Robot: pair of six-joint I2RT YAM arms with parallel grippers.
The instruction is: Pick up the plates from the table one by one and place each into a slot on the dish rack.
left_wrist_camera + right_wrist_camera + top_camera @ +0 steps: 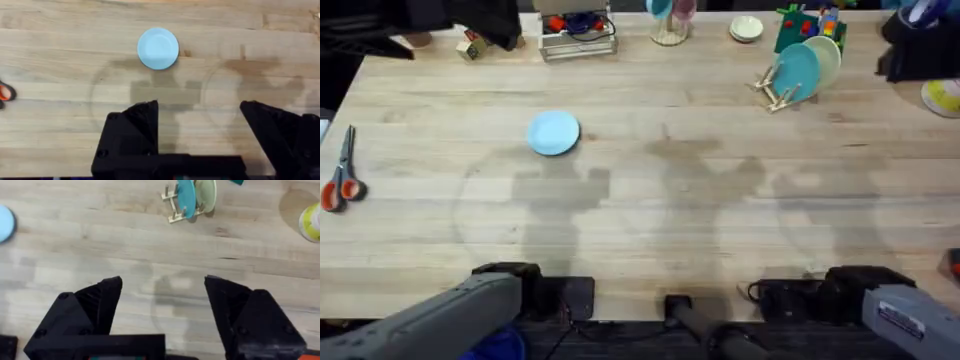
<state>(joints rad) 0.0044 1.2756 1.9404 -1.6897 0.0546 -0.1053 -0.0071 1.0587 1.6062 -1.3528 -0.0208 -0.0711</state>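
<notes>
Three plates are in sight: one light blue plate (pixel 554 132) lying flat and alone on the table (pixel 650 220), left of centre, and two standing on edge in the dish rack (pixel 778 90) near the far right of the tabletop, a teal plate (pixel 798 72) in front and a pale cream plate (pixel 826 56) just behind it, the two close together and leaning back. There is one rack, small and of light wood, its pegs poking out at the lower left of the teal plate. Two grippers are high over the table: the left gripper (pixel 199 132) has its black fingers spread wide with nothing between them and bare wood beneath, the blue plate well ahead of it; the right gripper (pixel 162 315) is likewise parted wide and holds nothing, with the rack and its two plates well ahead. A wide stretch of bare planks lies between the blue plate and the rack, and all around the blue plate, so nothing crowds it. One pair of orange-handled scissors (pixel 340 172) lies near the left edge, well apart from the plate. Along the far edge stands a wire-frame tray (pixel 578 40) and other clutter, some of the clutter close behind the rack on the right
</notes>
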